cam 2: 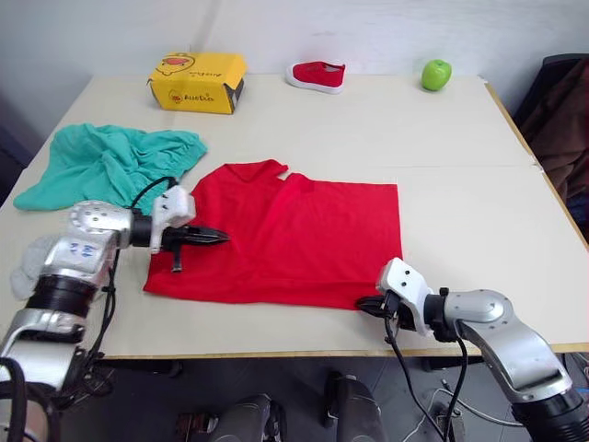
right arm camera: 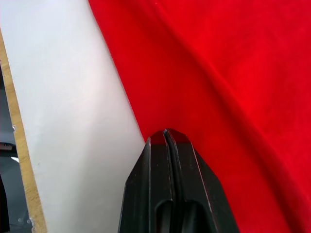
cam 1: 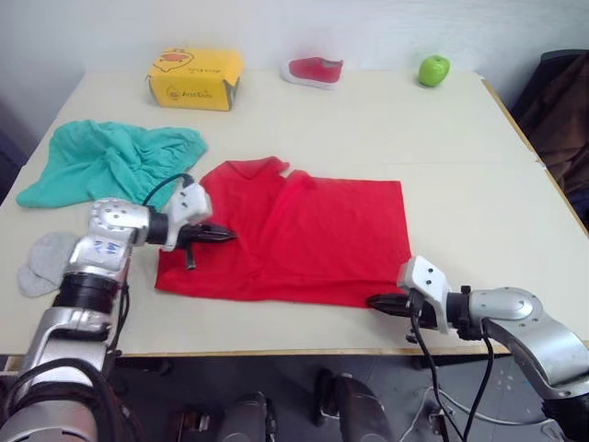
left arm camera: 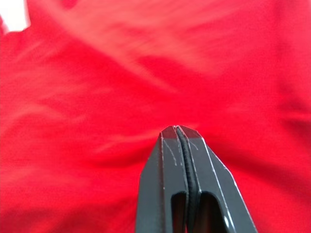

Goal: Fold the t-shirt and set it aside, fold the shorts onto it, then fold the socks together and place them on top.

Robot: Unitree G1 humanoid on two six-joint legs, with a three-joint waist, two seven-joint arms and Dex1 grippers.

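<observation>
The red t-shirt (cam 1: 304, 235) lies flat in the middle of the table (cam 1: 460, 184), collar toward the far left. My left gripper (cam 1: 225, 236) hovers shut over the shirt's left part, with no cloth between the fingers (left arm camera: 165, 160). Shut as well, my right gripper (cam 1: 375, 300) has its tips at the shirt's near right corner, by the table's front edge, with the fingers (right arm camera: 158, 170) pressed together. The teal-green shorts (cam 1: 110, 161) lie crumpled at the far left. The grey socks (cam 1: 44, 262) sit near the left front edge, beside my left arm.
A yellow box (cam 1: 195, 77), a small red-and-white shoe (cam 1: 314, 70) and a green apple (cam 1: 433, 70) stand along the table's far edge. A dark chair with cloth (cam 1: 561, 101) is beyond the right edge. Bare tabletop lies right of the shirt.
</observation>
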